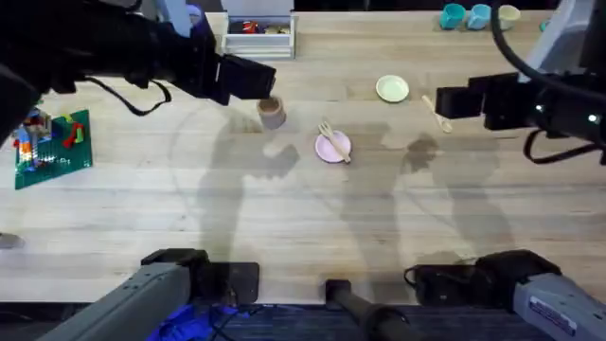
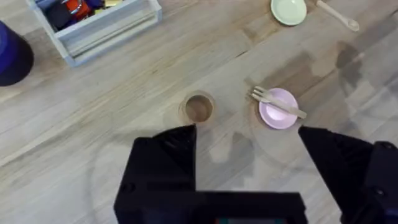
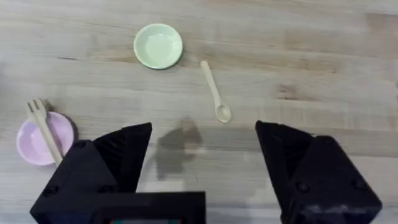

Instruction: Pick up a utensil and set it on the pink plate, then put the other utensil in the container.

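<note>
Reaching over the table [image 1: 303, 218], the right gripper [image 3: 202, 146] hangs with fingers spread wide and empty above the spoon [image 3: 215, 92]. The left gripper [image 2: 245, 140], also wide, hovers near the cup [image 1: 272, 112]. The fork [image 1: 332, 142] lies across the plate [image 1: 337, 150]. I'd line up across the spoon's handle, then drop straight.

We found the blue-purple cup [image 2: 11, 53] cut off at the edge, the white tray's [image 1: 259, 36] contents too small to tell
</note>
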